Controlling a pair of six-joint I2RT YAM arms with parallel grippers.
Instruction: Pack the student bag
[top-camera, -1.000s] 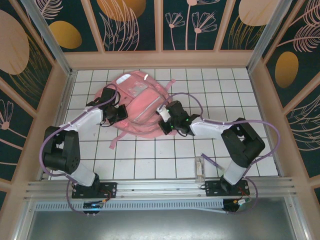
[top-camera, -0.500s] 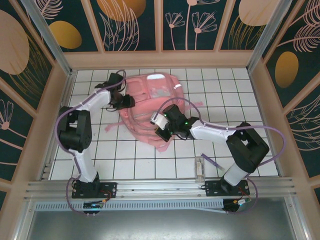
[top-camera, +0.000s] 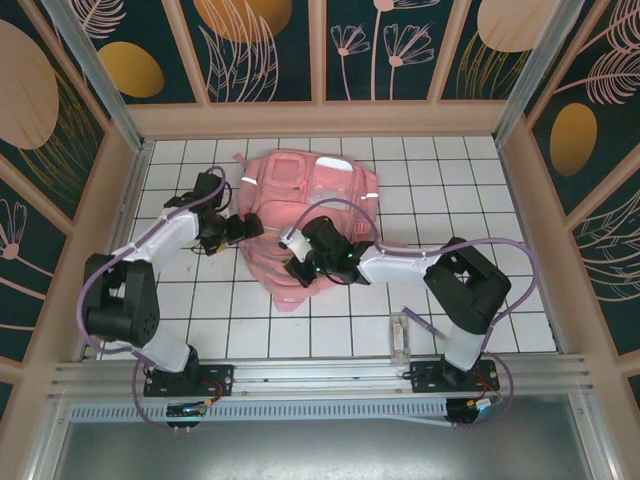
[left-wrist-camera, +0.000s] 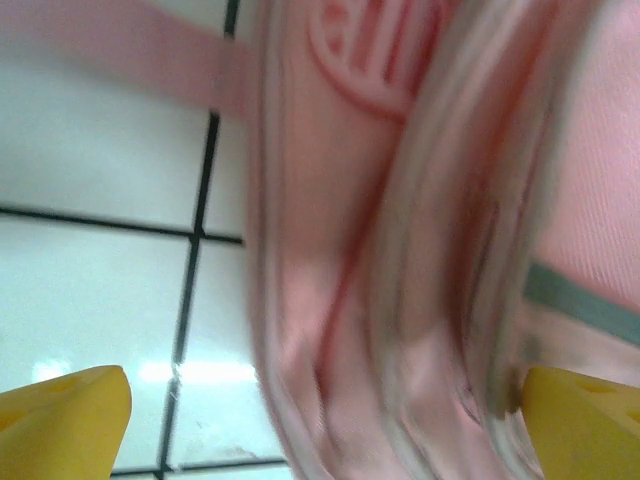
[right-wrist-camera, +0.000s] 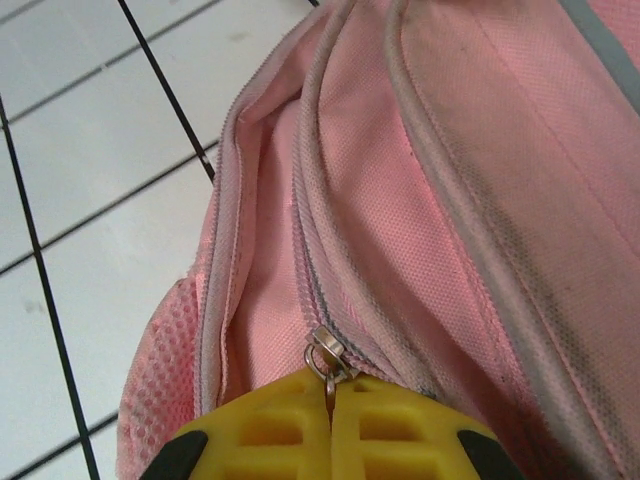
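Right wrist view: your right gripper (right-wrist-camera: 333, 400) pinched the zipper pull (right-wrist-camera: 326, 352) at the student bag's (right-wrist-camera: 450, 150) near corner; the zipper track ran away from it across the bag, which lay on the desk (right-wrist-camera: 90, 250). Your left gripper (left-wrist-camera: 320, 430) stood spread at the bag's left edge.

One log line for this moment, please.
left tool: open, at student bag | right tool: shut on zipper pull

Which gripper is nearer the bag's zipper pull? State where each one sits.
Right. The right gripper has its fingers shut on the zipper pull at the near end of the student bag; the left gripper stands open at the bag's left side.
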